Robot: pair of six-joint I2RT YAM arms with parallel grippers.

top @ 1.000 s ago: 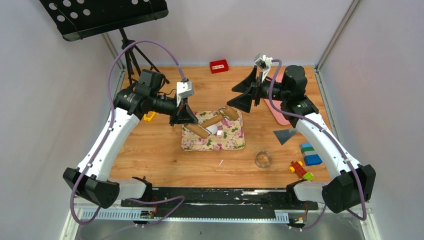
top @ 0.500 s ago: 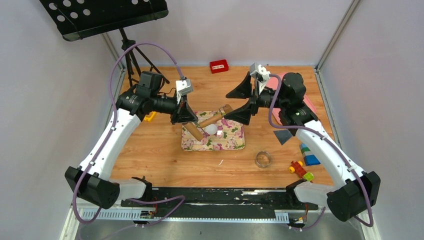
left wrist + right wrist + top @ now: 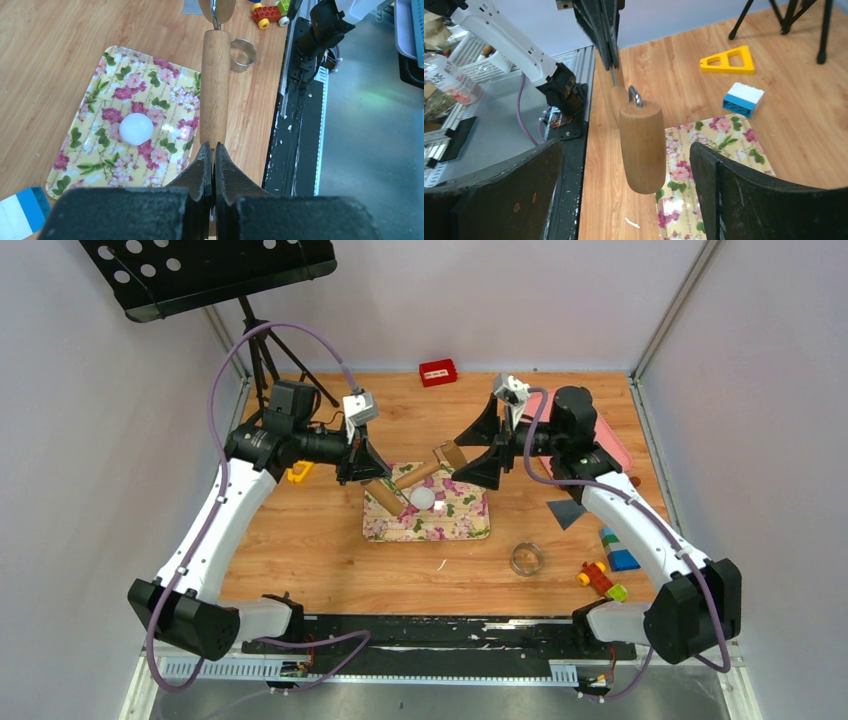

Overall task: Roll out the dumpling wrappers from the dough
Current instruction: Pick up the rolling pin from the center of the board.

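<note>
Right gripper, jaws wide and empty, has moved in at the far right corner of the floral tray and straddles the roller at the free end of the rolling pin; left gripper stays pinched on its near end, dough sits unrolled mid-tray, so a handover from left to right looks ready.

A red box sits at the table's far edge. A metal ring and toy blocks lie near its right front corner.

Left arm and right arm with white shells on the long links, chunky black joints and black bases, a purple cable looping along each, small grey camera box at each wrist, black wedge-shaped fingers.
</note>
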